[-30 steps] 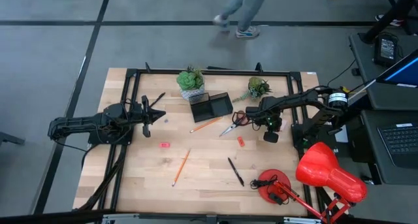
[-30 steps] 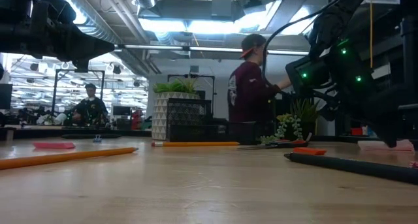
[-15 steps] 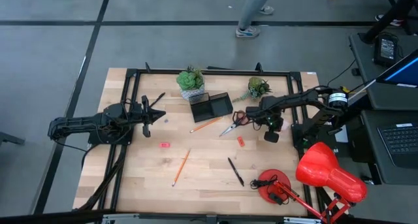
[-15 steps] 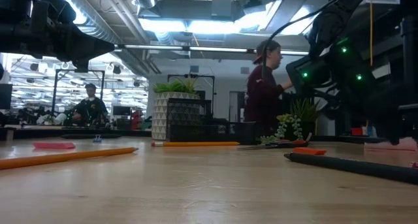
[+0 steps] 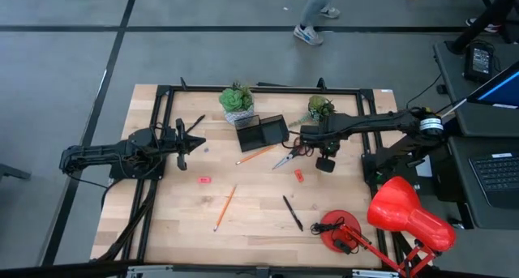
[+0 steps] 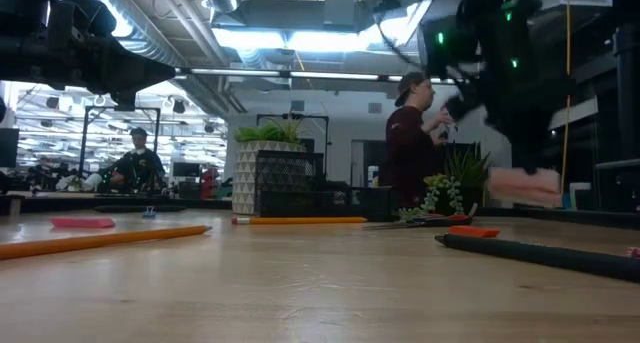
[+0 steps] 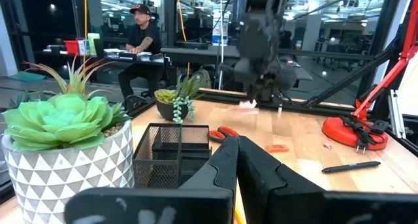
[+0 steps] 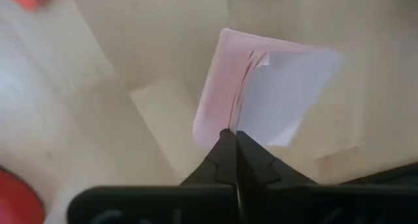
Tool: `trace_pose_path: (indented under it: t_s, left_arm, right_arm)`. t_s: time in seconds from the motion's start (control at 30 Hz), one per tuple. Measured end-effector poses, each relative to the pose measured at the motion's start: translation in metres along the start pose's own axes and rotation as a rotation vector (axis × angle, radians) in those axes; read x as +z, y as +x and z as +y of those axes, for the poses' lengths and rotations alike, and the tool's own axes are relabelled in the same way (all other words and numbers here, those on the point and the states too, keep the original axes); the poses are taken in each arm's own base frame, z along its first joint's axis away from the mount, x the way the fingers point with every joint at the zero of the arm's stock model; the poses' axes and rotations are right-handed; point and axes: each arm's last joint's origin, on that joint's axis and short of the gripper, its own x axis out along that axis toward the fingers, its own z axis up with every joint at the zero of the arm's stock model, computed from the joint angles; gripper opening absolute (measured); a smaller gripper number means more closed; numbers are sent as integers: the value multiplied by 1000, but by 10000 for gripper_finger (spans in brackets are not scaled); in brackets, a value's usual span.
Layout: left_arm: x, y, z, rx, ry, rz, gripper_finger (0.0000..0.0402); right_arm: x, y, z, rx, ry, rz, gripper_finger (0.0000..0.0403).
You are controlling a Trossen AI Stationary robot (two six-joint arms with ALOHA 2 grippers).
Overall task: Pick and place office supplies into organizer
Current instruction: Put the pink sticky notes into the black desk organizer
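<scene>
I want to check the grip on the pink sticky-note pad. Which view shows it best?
The right wrist view: the pink sticky-note pad is in the middle of the frame, pinched at one edge by the shut right tool. The low view shows it as a blurred pink slab, the left wrist view a speck; overhead, the arm hides it.

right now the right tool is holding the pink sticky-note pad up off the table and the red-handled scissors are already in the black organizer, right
Not quite. The right tool does hold the pink sticky-note pad off the table, but the red-handled scissors lie on the light wooden table, beside the black mesh organizer, not in it. The high view shows this.
</scene>
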Motion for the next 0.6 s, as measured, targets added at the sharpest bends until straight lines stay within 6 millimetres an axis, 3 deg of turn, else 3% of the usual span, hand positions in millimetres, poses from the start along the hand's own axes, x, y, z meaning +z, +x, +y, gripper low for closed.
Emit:
trace_pose_path:
  t_s: [0.3,0.6]
  left_arm:
    - [0,0,0,0,-1,1,4]
    - [0,0,0,0,-1,0,4]
  right_arm:
    - [12,-45,19,-136,-68,-254,0]
    - [34,-57,32,-152,-213,-525,0]
